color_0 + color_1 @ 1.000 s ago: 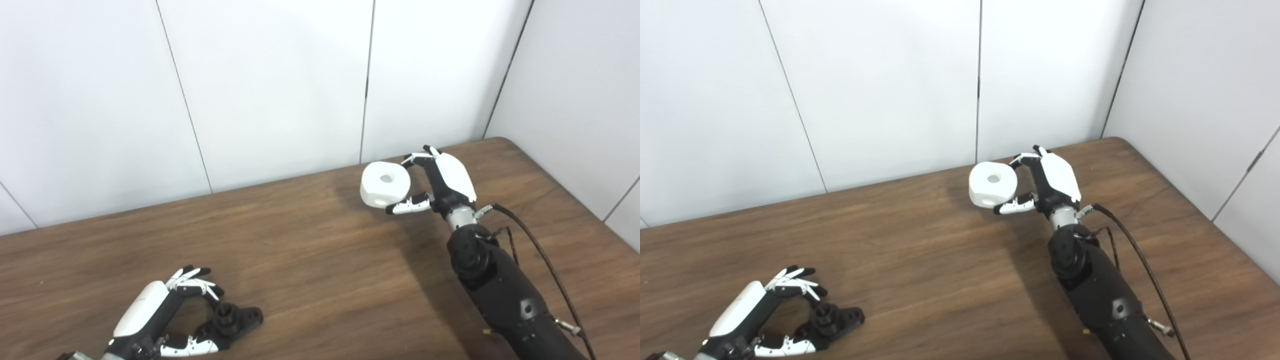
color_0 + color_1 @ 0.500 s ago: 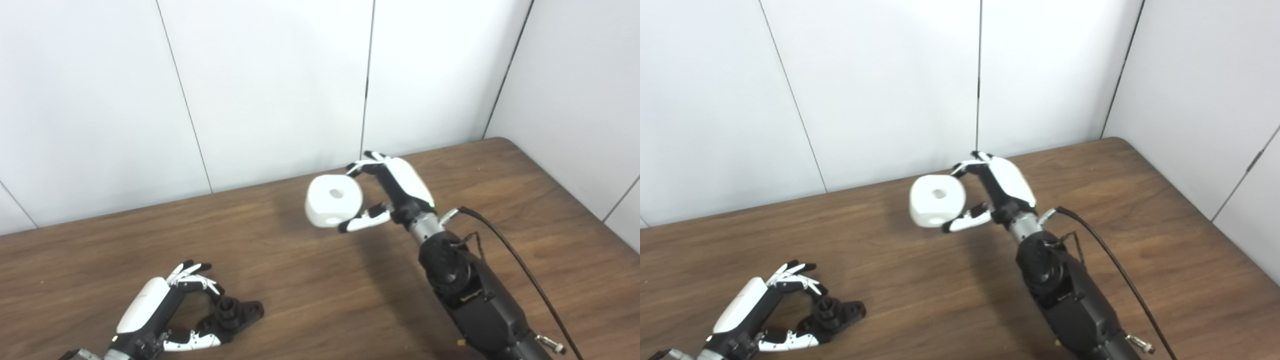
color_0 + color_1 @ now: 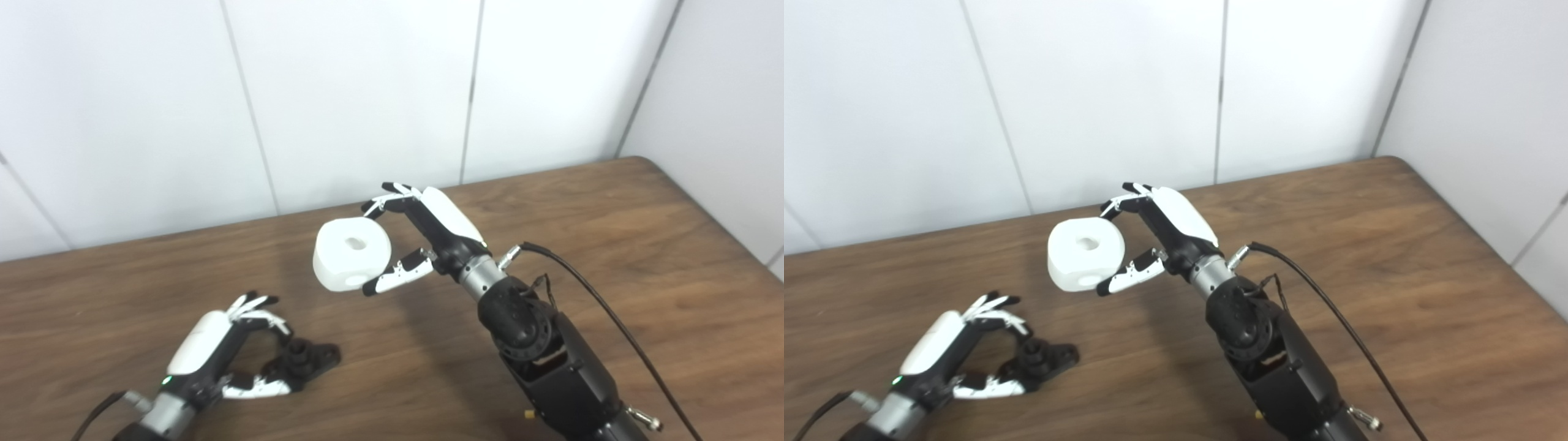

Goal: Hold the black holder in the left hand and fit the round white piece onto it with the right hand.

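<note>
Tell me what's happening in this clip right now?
A humanoid robot is putting two parts together at a wooden table. Its left hand is closed around the black holder, which sits low on the table near the front. Its right hand holds the round white piece up in the air, hole facing upward, behind and to the right of the holder. The two parts are clearly apart; the white piece is not yet fitted on.

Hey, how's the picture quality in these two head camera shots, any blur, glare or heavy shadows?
Left eye view: even, soft light; the round white piece in the right hand is bright but keeps its shading, and throws a faint shadow on the brown wooden table. Right eye view: similarly soft overall; the black holder at the left hand loses detail in its dark mass; no strong glare.
</note>
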Available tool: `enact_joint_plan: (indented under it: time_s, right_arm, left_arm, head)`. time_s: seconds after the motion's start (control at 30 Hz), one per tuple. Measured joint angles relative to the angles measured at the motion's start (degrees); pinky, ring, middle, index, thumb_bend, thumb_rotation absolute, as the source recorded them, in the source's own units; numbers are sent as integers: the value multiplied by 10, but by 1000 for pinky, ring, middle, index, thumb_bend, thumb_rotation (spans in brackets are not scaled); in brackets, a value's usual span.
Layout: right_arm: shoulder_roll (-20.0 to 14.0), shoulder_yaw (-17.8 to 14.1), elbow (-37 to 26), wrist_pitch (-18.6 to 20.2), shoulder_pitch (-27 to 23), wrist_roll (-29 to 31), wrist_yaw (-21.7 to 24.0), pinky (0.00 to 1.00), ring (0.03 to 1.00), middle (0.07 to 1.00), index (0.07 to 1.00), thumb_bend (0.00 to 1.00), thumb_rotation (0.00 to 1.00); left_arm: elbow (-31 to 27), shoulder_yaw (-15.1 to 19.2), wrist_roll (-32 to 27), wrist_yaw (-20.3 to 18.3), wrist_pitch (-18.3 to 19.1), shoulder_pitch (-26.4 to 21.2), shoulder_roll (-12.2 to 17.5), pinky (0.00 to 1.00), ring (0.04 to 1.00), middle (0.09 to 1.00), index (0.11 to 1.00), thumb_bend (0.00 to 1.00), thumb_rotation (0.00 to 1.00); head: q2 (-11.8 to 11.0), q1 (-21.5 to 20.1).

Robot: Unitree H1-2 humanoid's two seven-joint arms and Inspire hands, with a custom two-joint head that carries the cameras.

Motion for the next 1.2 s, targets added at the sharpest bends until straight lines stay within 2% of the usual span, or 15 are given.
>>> enact_joint_plan:
  time_s: [0.4, 0.63, 1.2]
  right_arm:
    - [2, 18, -22, 6, -12, 4, 72, 1000, 951, 769, 481, 523, 147]
    - [-12, 27, -31, 13, -12, 1, 108, 1000, 944, 764, 481, 524, 149]
    - [-33, 32, -30, 12, -4, -12, 117, 1000, 948, 765, 481, 523, 147]
  left_arm:
    - [-25, -17, 9, 4, 43, -1, -10, 1000, 924, 720, 482, 523, 51]
    - [-27, -25, 14, 9, 48, -1, -14, 1000, 920, 723, 482, 523, 52]
    - [-33, -37, 18, 20, 48, 4, -20, 1000, 918, 718, 481, 523, 53]
  head:
    - [14, 47]
    - [19, 55]
    - [26, 63]
